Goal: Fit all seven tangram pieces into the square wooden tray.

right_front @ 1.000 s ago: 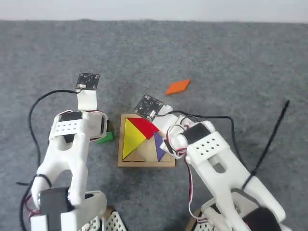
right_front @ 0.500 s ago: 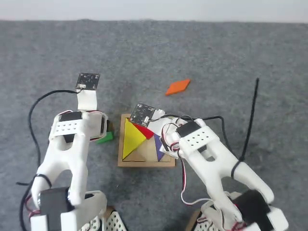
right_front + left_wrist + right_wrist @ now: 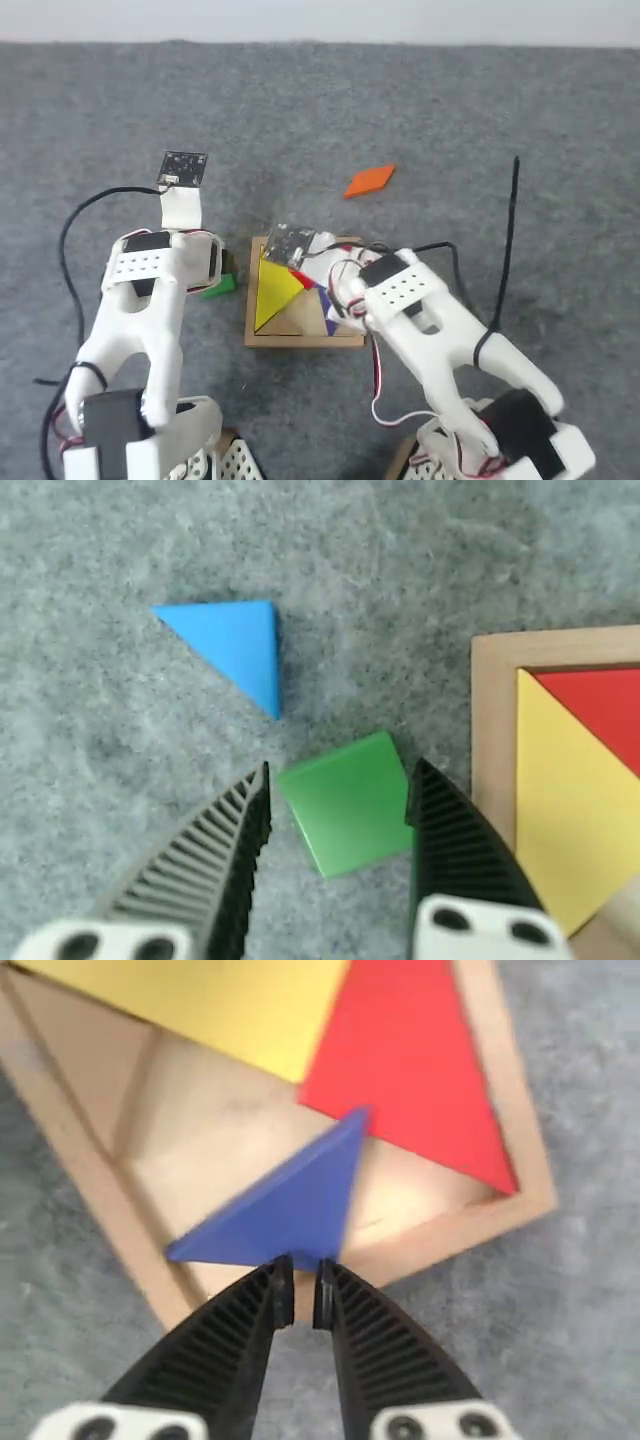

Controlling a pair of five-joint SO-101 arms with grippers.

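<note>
So, your left gripper (image 3: 340,770) is partly open and sits low over the carpet (image 3: 100,780), one finger on each side of the green square (image 3: 350,815), which lies flat between them. From the wrist view I can't tell if the pads actually touch it. That square is out on the carpet just beside the tray (image 3: 492,730), and the light blue triangle (image 3: 235,645) lies near it, a bit farther from the tray and not touching the square. Your right gripper (image 3: 303,1280) is pinched down on one edge of the dark blue triangle (image 3: 285,1215), and it holds that piece tilted over the bare wood inside the tray, with one corner pointing at the red triangle (image 3: 420,1070). The red one and the yellow triangle (image 3: 220,1000) both lie flat in the tray, edge to edge. In the high view the orange piece (image 3: 369,180) lies by itself on the carpet, well apart from the tray on the side away from the arms.
</note>
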